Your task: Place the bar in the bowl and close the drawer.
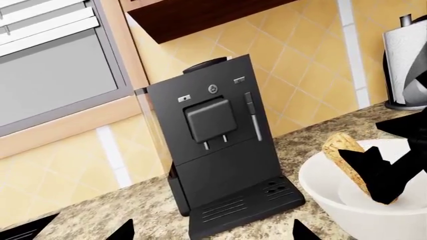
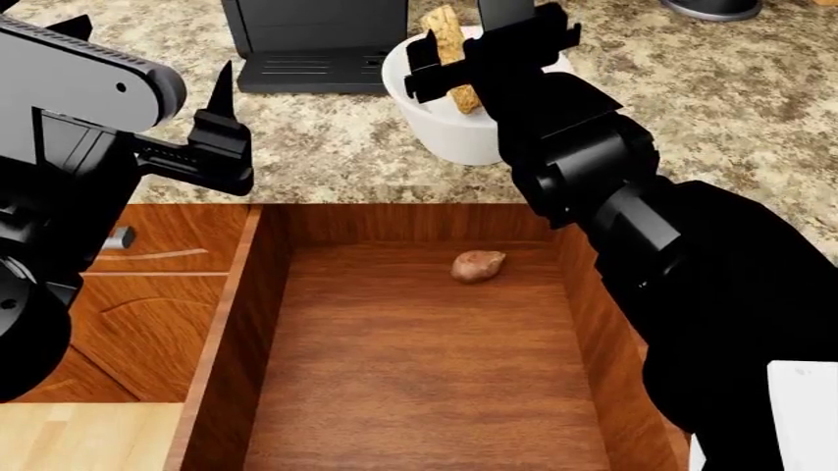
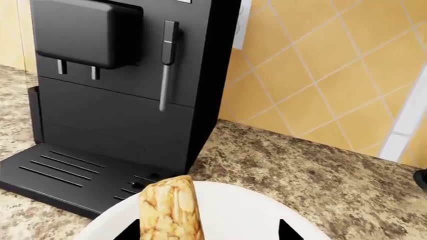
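The tan, oat-textured granola bar (image 2: 452,57) stands tilted inside the plain white deep bowl (image 2: 439,132), long axis nearly upright. The right pincer (image 2: 488,61) is open around it. The left pincer (image 2: 223,128), spread apart, hangs nearer the open reddish-brown wooden drawer (image 2: 392,373).

Both arms are rendered in matte black with no visible cables or markings. The left arm (image 2: 66,147) is built from a broad, rounded housing edged with a ribbed grey band, and it ends in the left gripper (image 2: 216,137), formed of thin, pointed black fingers on a flat bar. The right arm (image 2: 615,196) is made of bulky faceted segments joined by rounded collars, and a white panel (image 2: 802,412) is seen at its base.
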